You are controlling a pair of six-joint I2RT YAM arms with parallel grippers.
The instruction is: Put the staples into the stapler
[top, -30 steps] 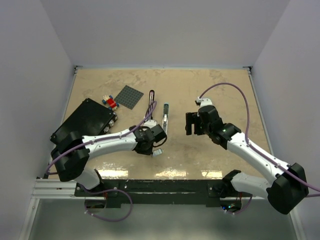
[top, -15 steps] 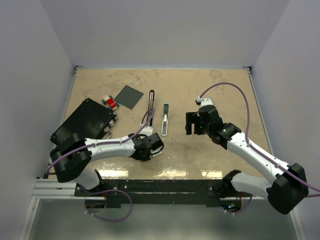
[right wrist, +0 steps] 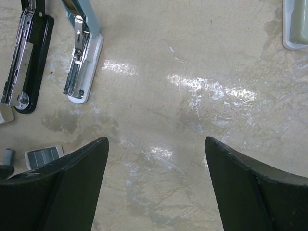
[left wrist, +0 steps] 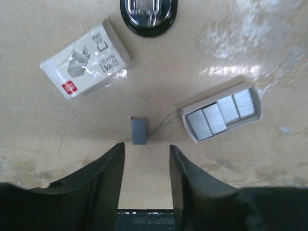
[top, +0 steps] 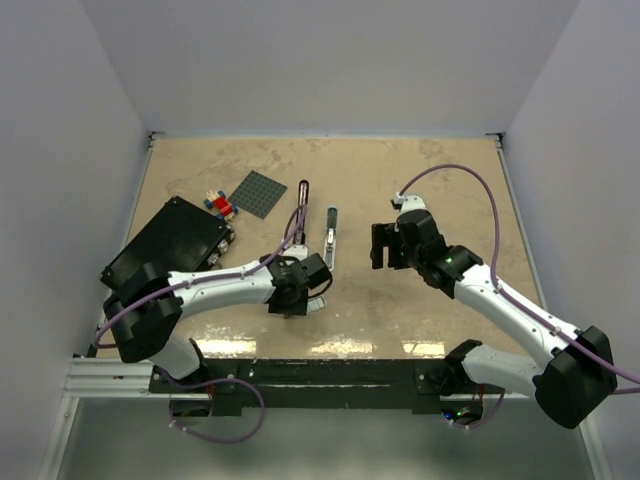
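Both spread | left gripper [left wrist: 144, 155] near staples [left wrist: 138, 130] | right gripper [right wrist: 156, 143] over table [right wrist: 192, 57]

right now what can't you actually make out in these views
- staples: only partly visible in the top view, where the left gripper sits over them.
- black stapler: far end cut off by the top edge of the right wrist view; the left wrist view shows only its rounded end.
- pale object: cropped by the right wrist view's corner, unidentifiable.
- white box: print too small to read.
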